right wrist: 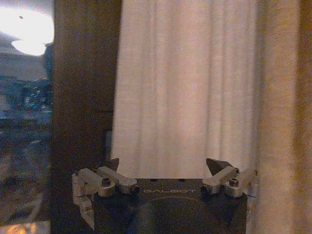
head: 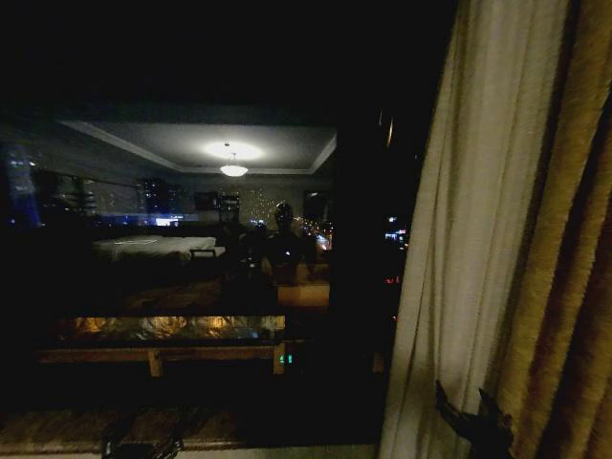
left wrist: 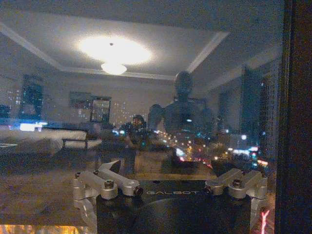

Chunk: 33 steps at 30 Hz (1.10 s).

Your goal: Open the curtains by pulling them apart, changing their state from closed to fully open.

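Across the head view, a dark window pane [head: 191, 268] takes up the left and middle, with night outside and a reflected ceiling lamp [head: 233, 169] and room furniture showing in the glass. On the right edge of that pane hangs the sheer off-white curtain [head: 478, 239], gathered into vertical pleats and drawn to the side, with the golden-brown drape [head: 564, 287] just beside it, farther right. Low against the sheer panel sits the right gripper [head: 473, 421], dark and hard to read here; its fingers appear spread, close to the fabric, and contact cannot be confirmed.

From the left wrist view, the left gripper [left wrist: 168, 170] faces the bare glass, its jaws wide apart with nothing between them. The glass reflects the lamp, a bed and the robot's own figure, above city lights, and a dark window frame [left wrist: 295, 117] runs along one edge.

From the right wrist view, the right gripper [right wrist: 165, 165] points at the sheer curtain, which hangs just ahead of it, pale and pleated. Its jaws stand fully spread and hold nothing; no fabric lies between the fingertips. Beside the curtain runs the dark frame, then reflective glass.
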Tool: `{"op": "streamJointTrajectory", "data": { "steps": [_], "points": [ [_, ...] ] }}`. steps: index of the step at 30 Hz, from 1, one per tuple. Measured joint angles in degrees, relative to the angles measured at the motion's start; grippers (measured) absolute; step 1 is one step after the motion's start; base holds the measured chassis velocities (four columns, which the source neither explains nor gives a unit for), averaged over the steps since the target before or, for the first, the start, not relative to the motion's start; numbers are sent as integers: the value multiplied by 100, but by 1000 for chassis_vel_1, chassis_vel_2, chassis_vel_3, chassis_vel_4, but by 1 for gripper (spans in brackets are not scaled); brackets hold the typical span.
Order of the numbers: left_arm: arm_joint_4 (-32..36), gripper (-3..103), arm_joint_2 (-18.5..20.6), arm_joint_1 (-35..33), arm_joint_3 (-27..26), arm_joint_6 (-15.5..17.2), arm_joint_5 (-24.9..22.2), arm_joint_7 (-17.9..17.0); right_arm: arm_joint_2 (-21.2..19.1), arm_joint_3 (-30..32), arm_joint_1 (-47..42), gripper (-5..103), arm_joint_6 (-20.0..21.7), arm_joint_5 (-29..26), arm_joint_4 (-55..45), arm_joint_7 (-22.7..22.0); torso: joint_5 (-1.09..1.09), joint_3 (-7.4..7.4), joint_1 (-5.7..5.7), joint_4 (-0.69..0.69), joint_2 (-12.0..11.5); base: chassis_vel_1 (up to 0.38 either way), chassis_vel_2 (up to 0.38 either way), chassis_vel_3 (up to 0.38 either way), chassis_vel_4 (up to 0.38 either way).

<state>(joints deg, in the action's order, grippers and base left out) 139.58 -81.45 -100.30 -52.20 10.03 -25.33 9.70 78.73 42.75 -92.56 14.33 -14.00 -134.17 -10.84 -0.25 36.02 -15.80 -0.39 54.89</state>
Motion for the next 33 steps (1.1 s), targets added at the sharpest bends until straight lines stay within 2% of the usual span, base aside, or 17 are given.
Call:
{"op": "streamJointTrajectory", "data": {
  "steps": [6,20,27,33],
  "points": [
    [-75,100,-20,61,80,31,-46,-10,-1,-173,-325,100,-215,141,-115,45,0,0,0,0,0,0,0,0,0],
    [-188,100,-20,293,119,132,-74,-41,-1,-132,-593,100,-495,482,-265,151,0,1,-1,-1,-2,0,0,0,0],
    [-118,100,-51,304,88,252,-75,-109,-1,-557,-720,100,-503,520,-329,300,-1,2,-2,-1,-3,122,-22,-137,23],
    [-109,100,14,89,-11,380,-310,-200,0,-996,-726,100,-500,678,-303,379,-2,0,1,-1,-1,259,-70,-261,80]
  ]
}}
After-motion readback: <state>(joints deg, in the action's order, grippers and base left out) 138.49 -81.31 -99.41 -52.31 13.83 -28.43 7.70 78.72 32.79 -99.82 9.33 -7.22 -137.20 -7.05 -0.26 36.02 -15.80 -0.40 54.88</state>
